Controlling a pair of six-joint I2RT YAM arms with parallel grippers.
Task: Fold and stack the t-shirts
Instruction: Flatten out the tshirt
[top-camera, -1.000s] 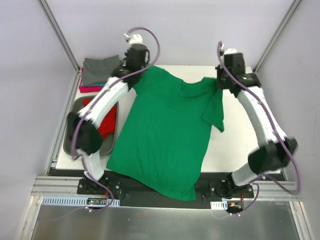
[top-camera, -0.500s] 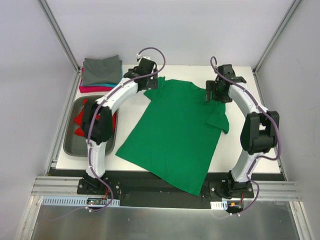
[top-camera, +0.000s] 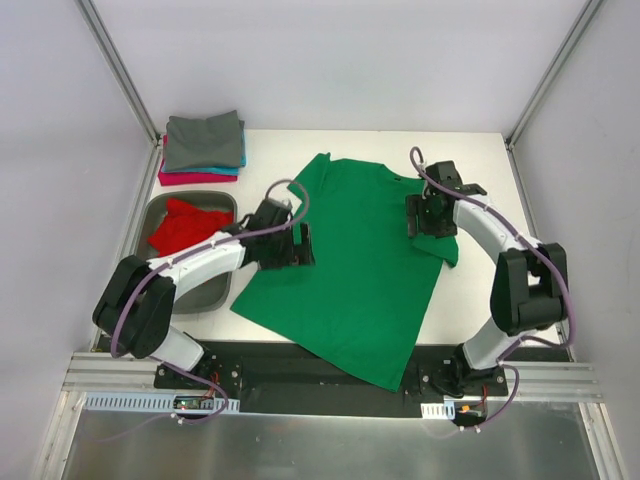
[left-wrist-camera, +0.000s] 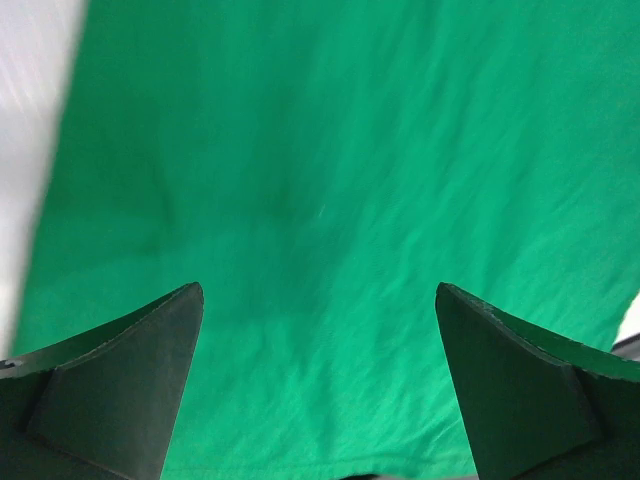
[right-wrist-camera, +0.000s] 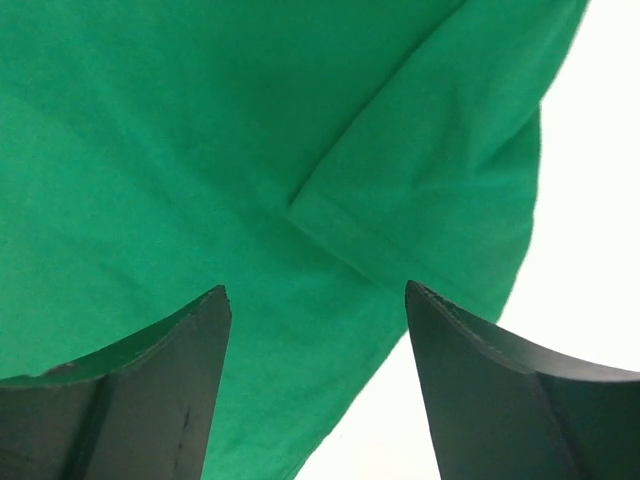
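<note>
While the bright green t-shirt (top-camera: 350, 260) lies spread out flat across the middle of the white desk (top-camera: 480, 290), collar toward the far side and hem hanging just over the near edge, both arms reach in low over it from either side. The left jaws sit above the shirt's left edge about halfway down its body; in the left wrist view the two dark fingers (left-wrist-camera: 110, 390) stand wide apart with nothing between them, only green cloth (left-wrist-camera: 330, 220) below and a strip of desk (left-wrist-camera: 30, 100) at the upper left. The right jaws hang over the right sleeve; in the right wrist view its fingers (right-wrist-camera: 110, 400) are likewise spread wide and hold nothing, with the sleeve (right-wrist-camera: 440, 190) and its hem seam lying on the shirt's body and bare desk (right-wrist-camera: 590, 260) to the right. Whether either set of fingertips touches the cloth cannot be told. To the left of the shirt, the red t-shirt (top-camera: 185, 225) lies crumpled in the grey tray (top-camera: 215, 288). Beyond the tray, at the far left corner, a folded stack rests with the grey t-shirt (top-camera: 203, 140) on top, the teal one (top-camera: 241, 158) under it and the pink-magenta one (top-camera: 195, 178) at the bottom.
</note>
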